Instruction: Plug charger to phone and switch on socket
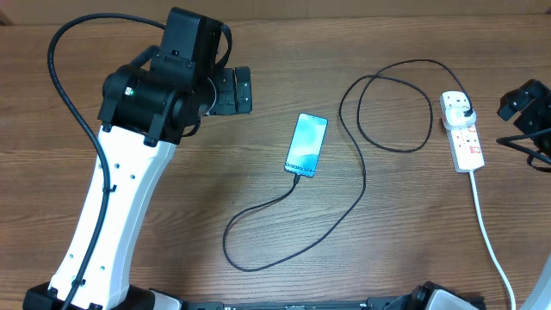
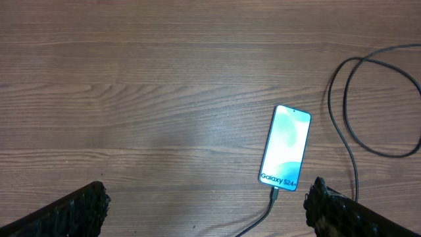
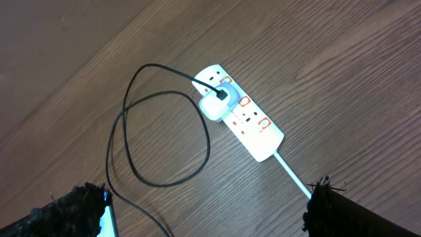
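Right gripper [image 3: 206, 201], jaws wide open and empty, is the nearer one, with the socket [image 3: 253, 125] ahead of its fingertips, lying diagonally.

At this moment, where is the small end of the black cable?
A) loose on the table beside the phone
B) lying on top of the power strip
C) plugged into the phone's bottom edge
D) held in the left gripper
C: the cable runs straight into the bottom edge of the phone, just under the Galaxy lettering.
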Robot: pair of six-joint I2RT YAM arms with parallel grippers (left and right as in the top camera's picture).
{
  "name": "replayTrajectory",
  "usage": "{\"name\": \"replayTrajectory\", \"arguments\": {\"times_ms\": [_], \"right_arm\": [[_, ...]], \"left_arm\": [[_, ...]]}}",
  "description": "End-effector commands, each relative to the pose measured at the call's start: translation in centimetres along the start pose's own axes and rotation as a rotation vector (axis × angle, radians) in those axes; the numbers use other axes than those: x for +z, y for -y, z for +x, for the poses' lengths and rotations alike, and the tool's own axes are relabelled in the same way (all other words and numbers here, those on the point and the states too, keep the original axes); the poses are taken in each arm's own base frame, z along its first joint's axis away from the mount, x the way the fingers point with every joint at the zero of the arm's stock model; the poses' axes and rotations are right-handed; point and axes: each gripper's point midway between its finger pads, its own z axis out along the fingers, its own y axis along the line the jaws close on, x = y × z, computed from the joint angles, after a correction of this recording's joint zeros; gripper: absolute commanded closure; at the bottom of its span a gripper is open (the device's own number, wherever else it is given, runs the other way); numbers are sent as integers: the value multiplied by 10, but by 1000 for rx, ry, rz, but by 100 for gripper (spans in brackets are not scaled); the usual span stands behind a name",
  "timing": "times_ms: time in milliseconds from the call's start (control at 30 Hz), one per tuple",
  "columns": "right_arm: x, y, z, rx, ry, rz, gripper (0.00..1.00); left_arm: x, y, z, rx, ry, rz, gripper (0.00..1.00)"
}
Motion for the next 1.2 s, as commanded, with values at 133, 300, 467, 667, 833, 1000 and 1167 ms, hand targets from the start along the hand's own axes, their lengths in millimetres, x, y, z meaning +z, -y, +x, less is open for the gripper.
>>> {"name": "replayTrajectory", "arguments": {"times_ms": [133,300,467,667,833,1000,1167], "right_arm": [[-2,-1,-1,4,7,-2,0],[-2,-1,-1,4,7,-2,0],[-2,-1,-1,4,7,-2,0],[-2,-1,-1,4,7,-2,0],[-2,-1,-1,4,7,-2,0],[-2,-1,-1,4,7,-2,0],[-2,-1,-1,4,7,-2,0]], "left_arm": [[1,-4,-3,0,7,-19,0],[1,-4,-3,0,7,-19,1],[1,-4,-3,0,7,-19,0],[-5,-8,0,10,6,-29,1],[-10,-9,-3,15,32,-30,0],[-10,-2,-15,9,104,2,1],[-4,4,-17,-2,198,58,0]]}}
